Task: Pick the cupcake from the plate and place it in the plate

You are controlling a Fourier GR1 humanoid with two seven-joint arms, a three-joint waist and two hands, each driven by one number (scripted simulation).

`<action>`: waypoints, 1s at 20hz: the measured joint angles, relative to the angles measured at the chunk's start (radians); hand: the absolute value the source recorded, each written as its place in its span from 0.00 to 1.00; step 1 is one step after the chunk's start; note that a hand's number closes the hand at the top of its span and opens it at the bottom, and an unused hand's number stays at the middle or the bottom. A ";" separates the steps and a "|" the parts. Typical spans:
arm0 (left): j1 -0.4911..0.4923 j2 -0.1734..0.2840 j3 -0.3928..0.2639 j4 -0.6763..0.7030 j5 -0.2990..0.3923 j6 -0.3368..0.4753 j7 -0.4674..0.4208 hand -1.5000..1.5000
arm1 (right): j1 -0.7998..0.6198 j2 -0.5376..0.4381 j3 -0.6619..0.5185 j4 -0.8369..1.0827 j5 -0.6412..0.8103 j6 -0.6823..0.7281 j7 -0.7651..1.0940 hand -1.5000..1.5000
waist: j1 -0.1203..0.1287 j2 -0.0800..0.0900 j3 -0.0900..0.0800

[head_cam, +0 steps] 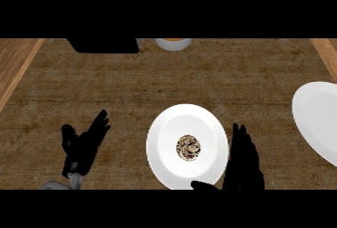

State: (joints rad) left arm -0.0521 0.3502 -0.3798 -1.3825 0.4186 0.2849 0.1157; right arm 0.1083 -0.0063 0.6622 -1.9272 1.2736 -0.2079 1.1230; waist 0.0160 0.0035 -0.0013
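Countertop (pixel 197 75) brown, wood strips at both sides; cupcake (pixel 189 147) on centre plate (pixel 164 133), second plate (pixel 316 111) at right edge. Left hand (pixel 82 142) and right hand (pixel 244 164) both released, fingers straight.

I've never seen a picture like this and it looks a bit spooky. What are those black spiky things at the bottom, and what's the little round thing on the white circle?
Those black shapes are a robot's hands. The picture is taken from the robot's head, looking straight down at a brown counter, so you only see its hands coming in from the bottom.

The left robot hand rests open with its fingers up, holding nothing. The right robot hand is open too, right beside a white plate. The little round thing in the middle of that plate is a cupcake, seen from above. Nobody is holding it yet.

A second white plate sits at the right edge. At the far end stand a dark box and a small pale cup-like thing, partly cut off.
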 measured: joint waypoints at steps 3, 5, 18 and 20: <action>0.014 -0.001 0.002 -0.016 -0.007 -0.001 0.007 0.50 | -0.066 -0.002 0.016 0.064 -0.048 -0.003 0.030 0.00 | -0.001 -0.001 0.001; 0.009 -0.009 0.012 0.003 -0.008 -0.009 -0.001 0.50 | -0.114 -0.003 0.015 0.107 -0.091 -0.012 0.040 0.00 | -0.002 -0.001 0.001; 0.006 -0.032 0.041 0.015 -0.032 -0.022 0.001 0.50 | -0.238 -0.007 0.039 0.324 -0.154 -0.074 0.078 0.00 | -0.009 -0.002 0.001; 0.008 -0.037 0.040 0.021 -0.036 -0.028 -0.002 0.50 | -0.253 -0.007 0.022 0.359 -0.162 -0.079 0.077 0.00 | -0.008 -0.002 0.001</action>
State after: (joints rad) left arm -0.0437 0.3134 -0.3399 -1.3616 0.3829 0.2567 0.1136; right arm -0.1450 -0.0135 0.6838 -1.5681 1.1117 -0.2867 1.2000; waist 0.0077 0.0015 -0.0003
